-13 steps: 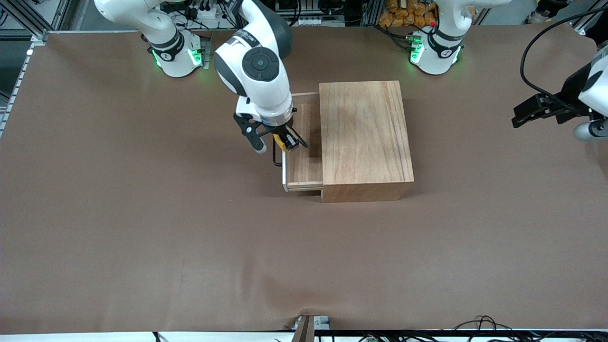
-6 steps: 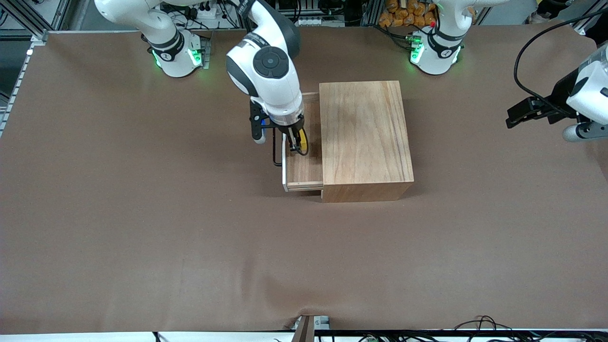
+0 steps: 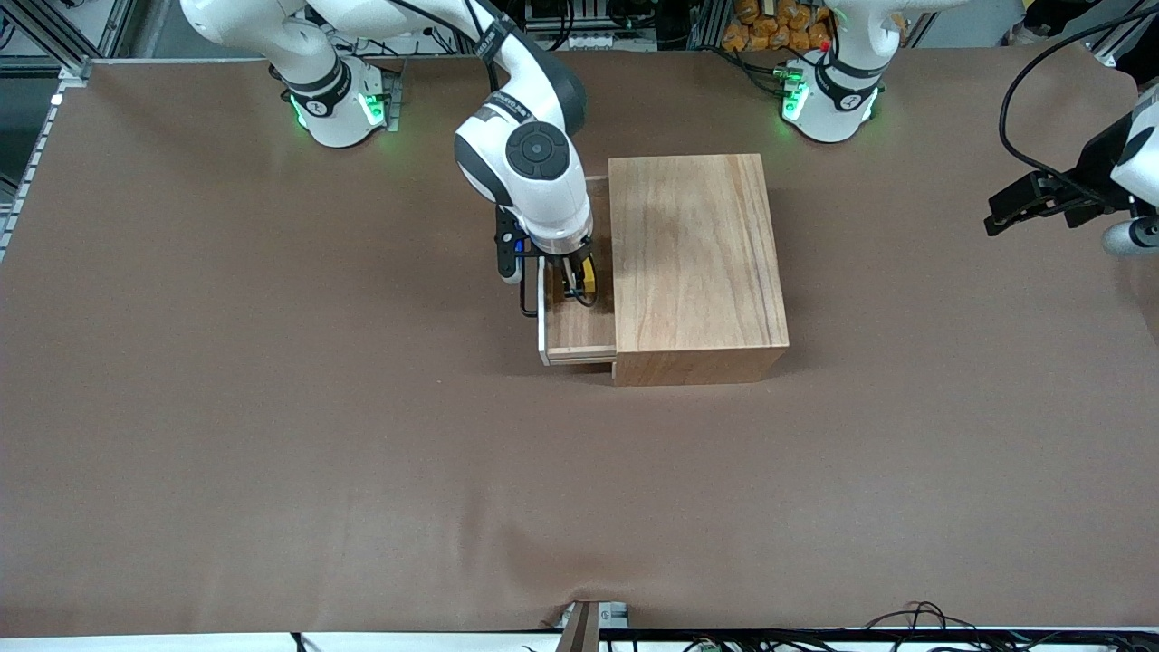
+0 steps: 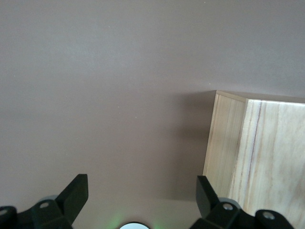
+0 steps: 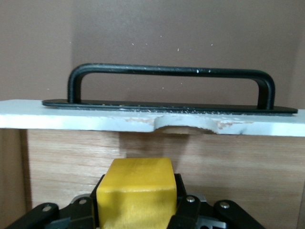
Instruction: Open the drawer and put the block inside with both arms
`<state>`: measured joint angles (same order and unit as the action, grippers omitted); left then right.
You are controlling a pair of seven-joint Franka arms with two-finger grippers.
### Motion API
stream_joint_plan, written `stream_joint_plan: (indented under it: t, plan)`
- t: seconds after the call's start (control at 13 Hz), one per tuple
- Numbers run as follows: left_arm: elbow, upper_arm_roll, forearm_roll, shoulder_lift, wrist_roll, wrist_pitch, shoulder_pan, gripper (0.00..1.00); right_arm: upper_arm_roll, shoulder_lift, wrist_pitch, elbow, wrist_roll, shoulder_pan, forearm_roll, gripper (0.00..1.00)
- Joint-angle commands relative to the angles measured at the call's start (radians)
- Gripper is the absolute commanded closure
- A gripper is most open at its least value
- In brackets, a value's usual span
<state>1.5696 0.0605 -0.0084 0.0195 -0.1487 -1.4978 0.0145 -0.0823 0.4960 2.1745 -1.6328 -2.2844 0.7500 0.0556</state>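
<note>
The drawer stands pulled out of the wooden box, toward the right arm's end of the table. Its white front panel and black handle show in the right wrist view. My right gripper is shut on the yellow block and holds it low over the open drawer's floor. The block fills the space between the fingers. My left gripper is open and empty, held up over the table at the left arm's end, its fingers wide apart.
The brown table cover spreads around the box. A corner of the box shows in the left wrist view. The arm bases stand at the table's back edge, with cables there.
My right gripper has carried the block from over the drawer's front panel to inside over the drawer and lower. My left gripper has shifted slightly at the table's end.
</note>
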Motion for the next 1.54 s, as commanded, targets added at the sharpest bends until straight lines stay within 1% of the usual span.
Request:
stream_joint_plan:
  t: [0.0, 0.15, 0.31, 0.46, 0.62, 0.69, 0.85, 0.92, 1.08, 1.23, 1.38, 1.46]
  plan:
    - [0.007, 0.010, -0.012, 0.019, 0.017, 0.007, 0.016, 0.00, 0.010, 0.007, -0.009, 0.024, -0.039, 0.017, 0.009, 0.00]
    - [0.009, 0.010, -0.012, 0.019, 0.017, 0.008, 0.015, 0.00, 0.010, 0.006, -0.010, 0.033, -0.055, 0.017, 0.007, 0.00]
    - [0.007, 0.010, -0.012, 0.017, 0.015, 0.008, 0.015, 0.00, 0.010, -0.002, -0.036, 0.066, -0.052, 0.008, 0.007, 0.00]
    - [0.007, 0.010, -0.012, 0.017, 0.017, 0.008, 0.015, 0.00, 0.013, -0.004, -0.131, 0.146, -0.043, -0.012, 0.009, 0.00]
    - [0.007, 0.012, -0.012, 0.019, 0.017, 0.008, 0.015, 0.00, 0.010, -0.004, -0.252, 0.226, -0.014, -0.063, 0.009, 0.00]
    - [0.007, 0.012, -0.010, 0.019, 0.017, 0.008, 0.015, 0.00, 0.007, -0.019, -0.313, 0.235, 0.113, -0.079, 0.010, 0.00]
    - [0.006, 0.012, -0.010, 0.022, 0.017, 0.008, 0.015, 0.00, 0.021, -0.083, -0.459, 0.226, 0.517, -0.087, 0.009, 0.00]
    - [0.006, 0.010, -0.010, 0.025, 0.017, 0.011, 0.016, 0.00, 0.024, -0.100, -0.520, 0.226, 0.665, -0.127, 0.009, 0.00]
    - [0.006, 0.010, -0.010, 0.028, 0.014, 0.033, 0.018, 0.00, 0.024, -0.125, -0.571, 0.225, 0.886, -0.197, 0.007, 0.00]
    - [0.006, 0.015, -0.010, 0.034, 0.014, 0.036, 0.018, 0.00, 0.025, -0.158, -0.652, 0.225, 1.146, -0.283, 0.007, 0.00]
    - [0.004, 0.018, -0.005, 0.034, 0.015, 0.045, 0.016, 0.00, 0.025, -0.204, -0.726, 0.222, 1.445, -0.409, 0.006, 0.00]
    - [0.000, 0.021, -0.004, 0.034, 0.014, 0.050, 0.015, 0.00, 0.025, -0.232, -0.731, 0.212, 1.584, -0.461, 0.004, 0.00]
